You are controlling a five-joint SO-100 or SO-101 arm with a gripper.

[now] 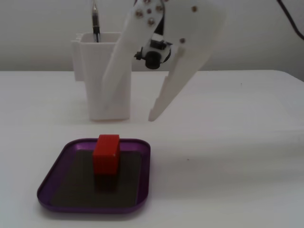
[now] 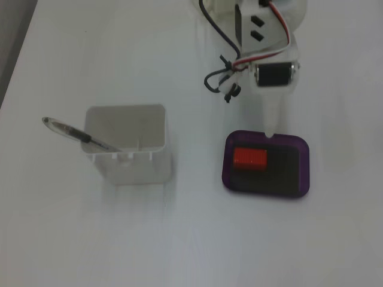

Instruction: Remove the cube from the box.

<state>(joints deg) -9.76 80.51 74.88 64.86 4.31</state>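
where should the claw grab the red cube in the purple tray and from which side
Grip the cube across its two long side faces, coming straight down from above. It lies flat and elongated on the tray, near one rim, so the low walls hinder a sideways approach. The claw is open and still above the table, behind the tray.

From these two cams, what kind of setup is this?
Likely a desk or hobby bench: plain white table, a white container holding a pen, and a purple tray with a red cube under the white gripper.
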